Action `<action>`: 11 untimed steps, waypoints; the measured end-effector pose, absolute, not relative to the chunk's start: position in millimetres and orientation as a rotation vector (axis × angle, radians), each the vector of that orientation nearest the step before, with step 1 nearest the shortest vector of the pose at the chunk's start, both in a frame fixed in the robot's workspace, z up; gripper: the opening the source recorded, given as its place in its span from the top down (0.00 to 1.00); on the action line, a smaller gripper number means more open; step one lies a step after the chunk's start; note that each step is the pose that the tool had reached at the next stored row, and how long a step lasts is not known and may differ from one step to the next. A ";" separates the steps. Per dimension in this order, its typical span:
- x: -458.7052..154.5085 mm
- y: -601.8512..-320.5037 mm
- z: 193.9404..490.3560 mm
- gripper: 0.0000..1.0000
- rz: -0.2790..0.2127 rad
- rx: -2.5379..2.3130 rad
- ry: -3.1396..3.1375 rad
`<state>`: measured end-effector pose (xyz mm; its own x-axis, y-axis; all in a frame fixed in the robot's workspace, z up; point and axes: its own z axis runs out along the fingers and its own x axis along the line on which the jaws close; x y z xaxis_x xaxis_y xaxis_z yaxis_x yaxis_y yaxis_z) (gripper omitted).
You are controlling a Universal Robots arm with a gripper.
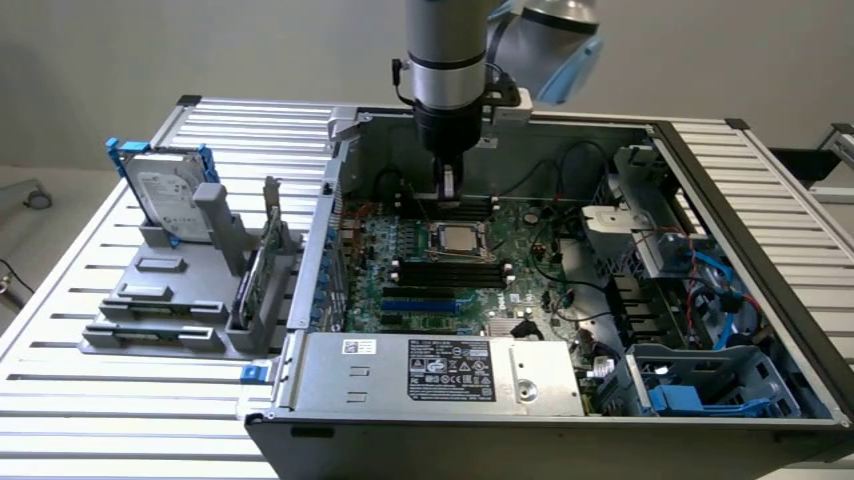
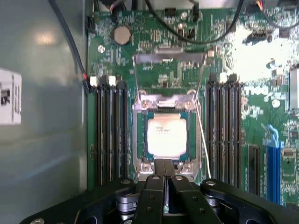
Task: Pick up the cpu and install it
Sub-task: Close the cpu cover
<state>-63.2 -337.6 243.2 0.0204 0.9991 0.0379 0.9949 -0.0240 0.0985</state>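
The cpu (image 2: 166,135) already lies in its socket (image 2: 139,151) mid-motherboard (image 2: 243,107) — the hold-down frame looks unlatched. My pincer (image 2: 164,164) hangs above, clenched on nothing.

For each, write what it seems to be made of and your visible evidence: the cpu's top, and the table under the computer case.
The cpu: its top looks like pale metal with a satin finish, judging by the soft silvery sheen and printed text. The table: probably aluminium or a similar light metal, matte or brushed, given its silvery-grey ribbed slats.
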 end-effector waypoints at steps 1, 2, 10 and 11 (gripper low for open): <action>-59.9 -338.0 245.5 0.89 0.149 2.212 2.163; -56.3 -338.4 247.9 0.89 0.149 2.212 2.164; -22.6 -343.2 261.6 0.89 0.148 2.213 2.164; -17.9 -344.0 262.4 0.89 0.147 2.213 2.164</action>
<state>-17.9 -344.0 262.4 0.0203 0.9991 0.0382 0.9950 -0.0240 0.0968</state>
